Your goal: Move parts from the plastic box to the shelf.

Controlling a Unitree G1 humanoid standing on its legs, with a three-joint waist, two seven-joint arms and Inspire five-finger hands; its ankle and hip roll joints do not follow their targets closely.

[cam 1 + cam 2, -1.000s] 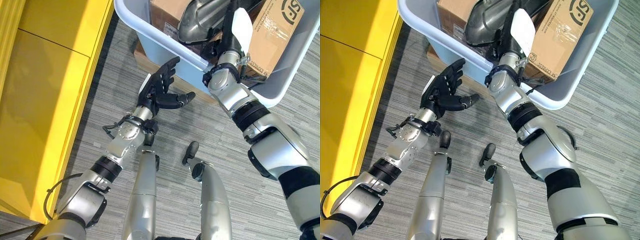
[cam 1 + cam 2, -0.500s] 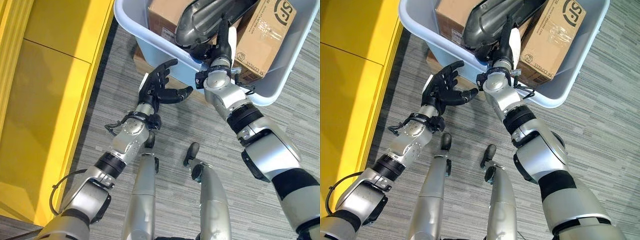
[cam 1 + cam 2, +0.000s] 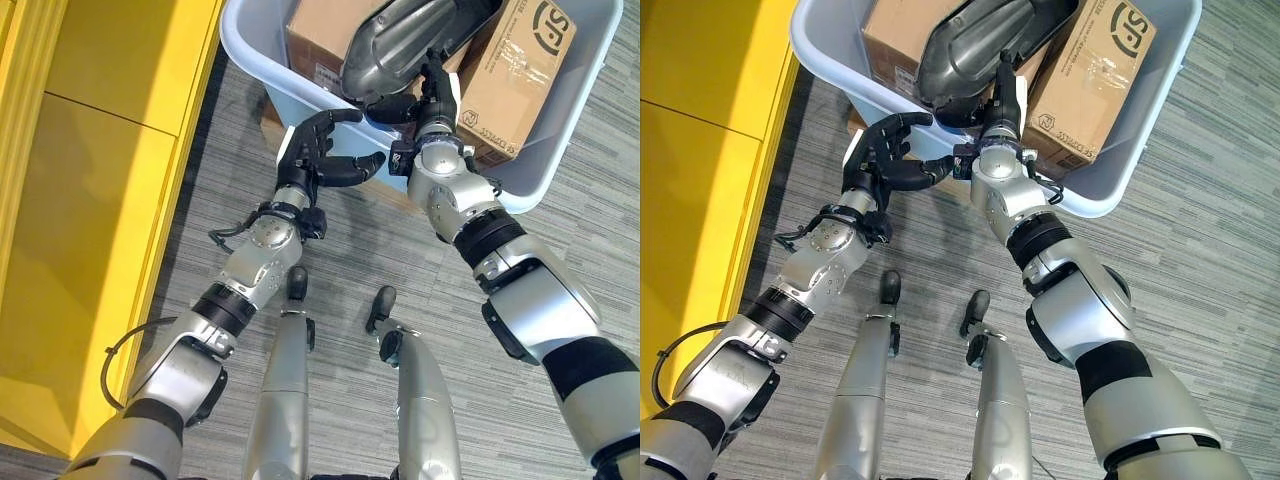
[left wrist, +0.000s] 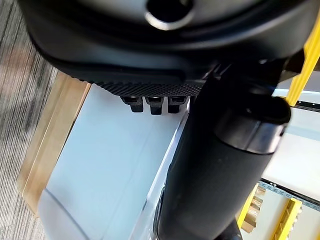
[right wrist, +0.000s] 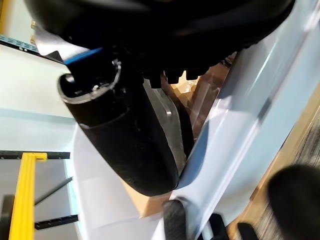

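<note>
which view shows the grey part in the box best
The right eye view: the grey part lies nearly whole across the cardboard boxes in the plastic box, with the right hand reaching to it. The left eye view crops its top too. The right wrist view gives a close sliver.

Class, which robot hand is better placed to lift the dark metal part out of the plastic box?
The right robot hand: it already reaches inside the plastic box at the dark metal part. The left robot hand is open outside the wall.

We seem to be in a warehouse or workshop: a plastic box (image 3: 560, 150) holding cardboard cartons (image 3: 515, 70) and a grey metal part (image 3: 400, 45) sits on a wooden pallet (image 4: 45, 155) over grey striped carpet (image 3: 330, 250), beside a yellow shelf (image 3: 90, 200).
</note>
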